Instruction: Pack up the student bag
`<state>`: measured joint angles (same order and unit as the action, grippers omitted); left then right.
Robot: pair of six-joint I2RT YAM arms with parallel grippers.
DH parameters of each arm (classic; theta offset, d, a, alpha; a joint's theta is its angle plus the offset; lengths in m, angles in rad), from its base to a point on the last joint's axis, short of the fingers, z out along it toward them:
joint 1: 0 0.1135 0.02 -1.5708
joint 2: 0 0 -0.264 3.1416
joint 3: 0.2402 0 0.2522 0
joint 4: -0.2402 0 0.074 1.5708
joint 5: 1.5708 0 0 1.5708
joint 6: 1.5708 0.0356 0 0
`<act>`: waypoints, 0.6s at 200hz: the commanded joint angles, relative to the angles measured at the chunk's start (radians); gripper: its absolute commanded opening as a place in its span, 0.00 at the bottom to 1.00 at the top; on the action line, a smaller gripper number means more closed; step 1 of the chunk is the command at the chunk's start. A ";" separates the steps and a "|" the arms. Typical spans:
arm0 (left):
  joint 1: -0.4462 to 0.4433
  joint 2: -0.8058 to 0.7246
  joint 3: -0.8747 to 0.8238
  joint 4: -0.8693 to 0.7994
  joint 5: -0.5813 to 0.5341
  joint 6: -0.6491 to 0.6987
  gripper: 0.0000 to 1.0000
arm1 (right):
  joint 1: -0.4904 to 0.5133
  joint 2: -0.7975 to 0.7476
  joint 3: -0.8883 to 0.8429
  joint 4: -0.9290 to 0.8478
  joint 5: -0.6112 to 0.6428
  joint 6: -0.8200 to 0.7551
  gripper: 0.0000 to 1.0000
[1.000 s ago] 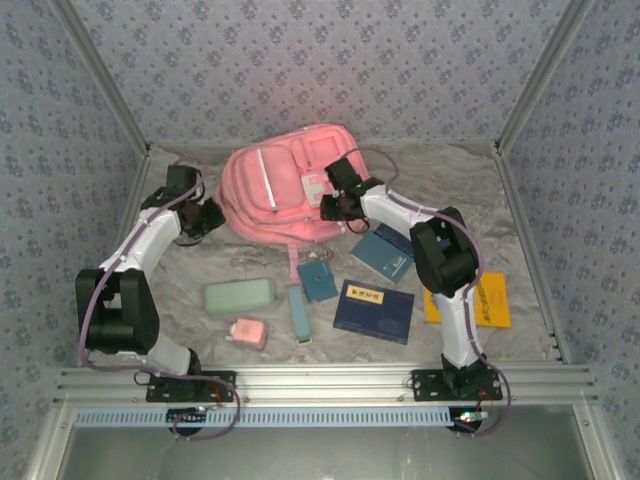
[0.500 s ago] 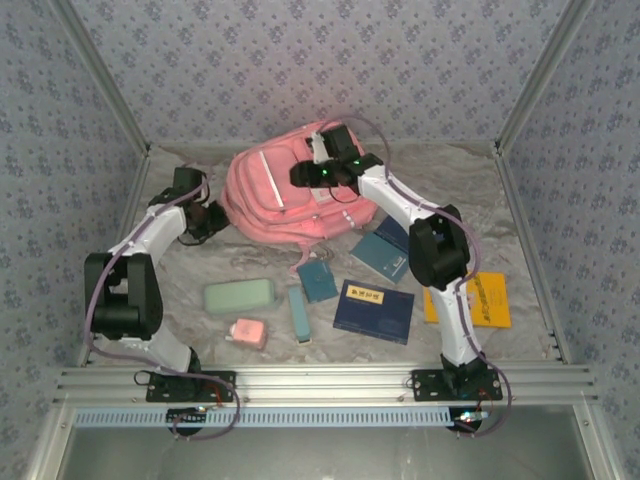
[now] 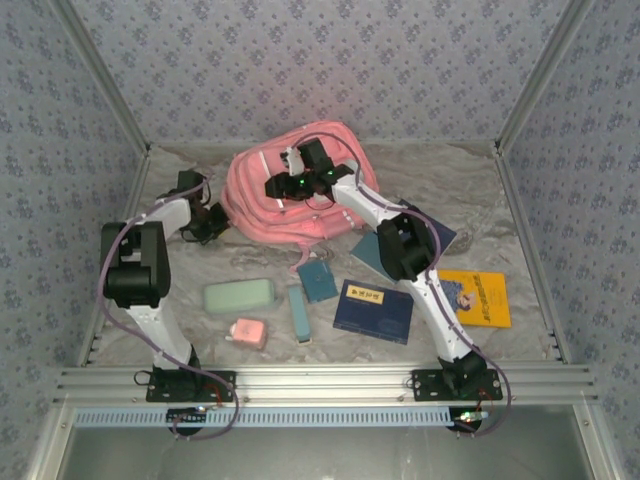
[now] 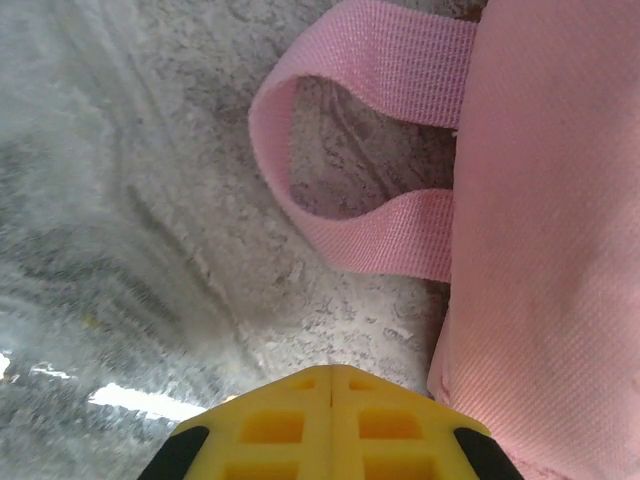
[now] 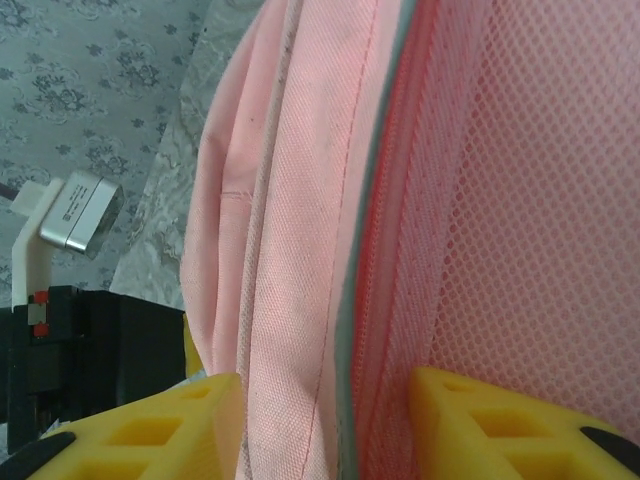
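The student bag (image 3: 262,200), a big pink backpack, lies at the back middle of the table. My right gripper (image 3: 277,186) reaches over its top. In the right wrist view its yellow fingers (image 5: 440,410) stand either side of a fold of the student bag (image 5: 300,250) along a zipper seam, with mesh beyond, and the fabric fills the gap. My left gripper (image 3: 217,222) sits low at the bag's left edge. Its fingers (image 4: 300,400) are pressed together with nothing between them, beside a pink strap loop (image 4: 350,235) and the bag's side (image 4: 560,250).
In front of the bag lie a green pencil case (image 3: 240,296), a pink eraser (image 3: 248,332), a teal stick (image 3: 298,312), a small teal notebook (image 3: 318,280), a dark blue book (image 3: 374,310), a blue book (image 3: 432,235) and a yellow book (image 3: 480,297). Patterned walls close in three sides.
My right gripper has swung left from the bag's right side onto its top. The left gripper has closed and its arm has folded up beside the bag. More of the yellow book shows.
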<state>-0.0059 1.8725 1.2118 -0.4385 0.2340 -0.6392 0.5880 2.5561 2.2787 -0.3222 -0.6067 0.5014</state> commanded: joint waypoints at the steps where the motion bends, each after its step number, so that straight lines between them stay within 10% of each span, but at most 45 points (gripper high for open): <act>1: -0.001 0.031 0.036 0.018 0.034 -0.006 0.02 | 0.009 0.005 0.052 -0.006 -0.045 0.014 0.42; 120: -0.022 0.055 0.057 0.003 0.032 0.014 0.01 | 0.034 -0.036 0.076 -0.114 0.030 -0.124 0.23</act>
<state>-0.0177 1.9190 1.2430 -0.4221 0.2516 -0.6403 0.6022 2.5561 2.3161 -0.3801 -0.5903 0.4290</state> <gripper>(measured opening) 0.041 0.233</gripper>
